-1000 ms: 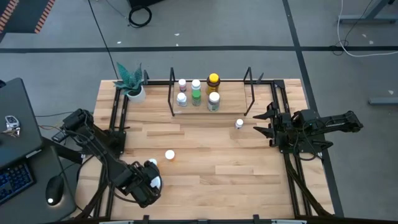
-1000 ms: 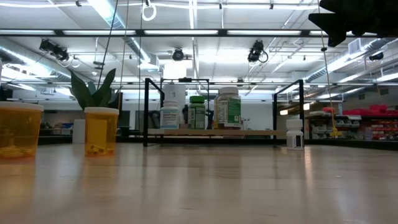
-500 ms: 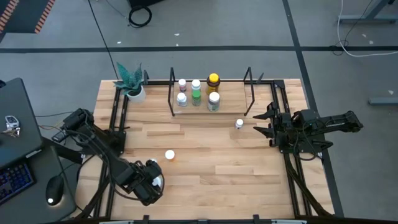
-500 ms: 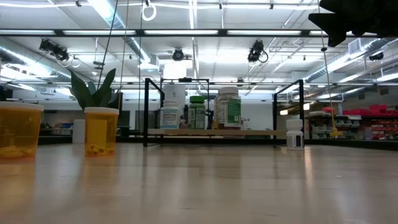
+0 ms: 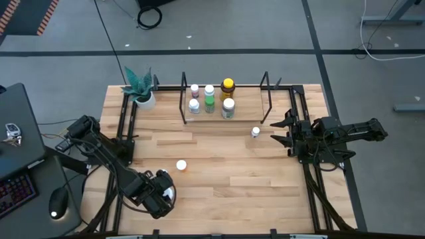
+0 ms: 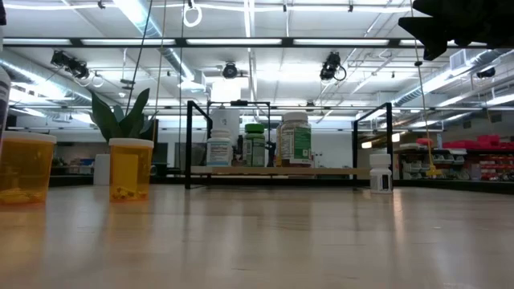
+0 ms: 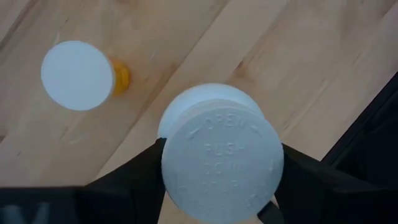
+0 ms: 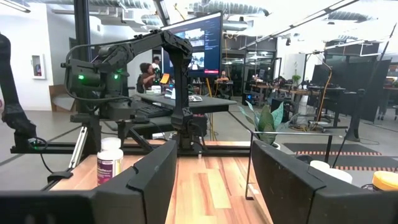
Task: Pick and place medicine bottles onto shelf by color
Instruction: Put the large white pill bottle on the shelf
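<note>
Left wrist view: white-capped bottle (image 7: 222, 152) sits between the left hand's (image 7: 217, 186) fingers, which touch its cap sides.

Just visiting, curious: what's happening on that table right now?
Left pincer around a white-capped bottle, near table corner. Right pincer open, waiting beside shelf. Six bottles shelved. Nothing blocking.

The shelf (image 5: 226, 116) stands at the desk's (image 5: 265, 179) far edge, midway along it, with six bottles (image 5: 210, 98) on its board. A potted plant (image 5: 141, 89) sits near the far left corner. One bottle (image 5: 255, 132) stands just before the shelf's right end. Another bottle (image 5: 181, 165) stands left of centre, and one more (image 7: 217, 149) at the near left corner.
</note>
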